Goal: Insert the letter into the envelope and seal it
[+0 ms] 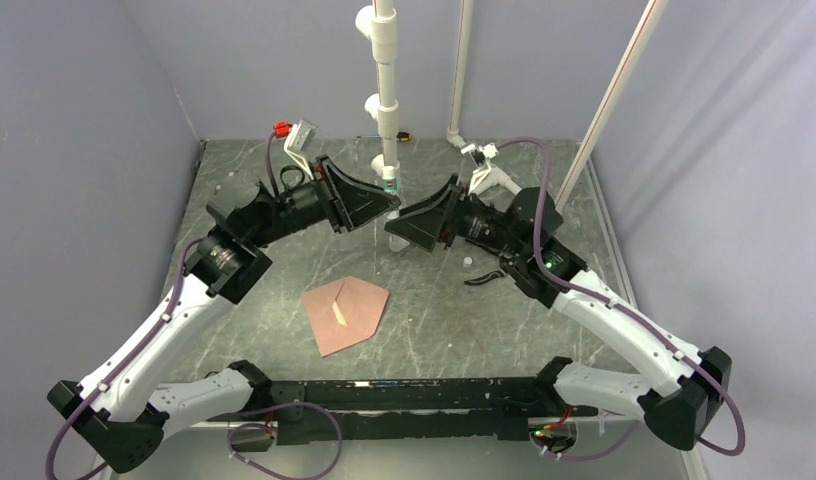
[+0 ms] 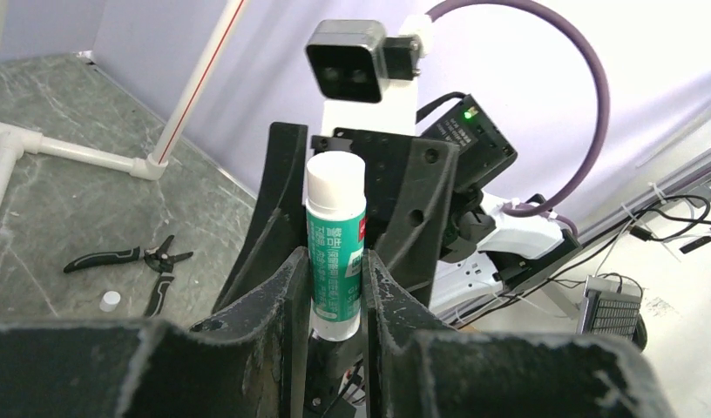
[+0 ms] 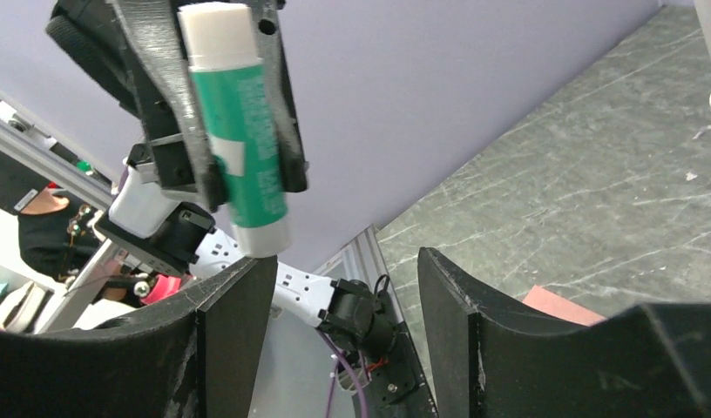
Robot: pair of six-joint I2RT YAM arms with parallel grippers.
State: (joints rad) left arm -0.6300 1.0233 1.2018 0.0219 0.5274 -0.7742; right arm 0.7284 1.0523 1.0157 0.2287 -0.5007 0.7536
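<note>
Pinkish-brown envelope (image 1: 359,312) lying flat near middle of grey marbled table (image 1: 444,330), flap open. Above, left gripper (image 2: 335,261) clamped on upright green glue stick (image 2: 335,222). Right gripper (image 3: 343,266) just beside, fingers apart, empty. Black pliers (image 1: 487,277) farther right.

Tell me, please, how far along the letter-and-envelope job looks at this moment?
Seemingly done: no loose letter shows, only a pale sliver at the envelope on the table, so it looks inserted. In hand: the left gripper clamps a green glue stick, with the right gripper open beside its end. Left: gluing and sealing the envelope.
</note>
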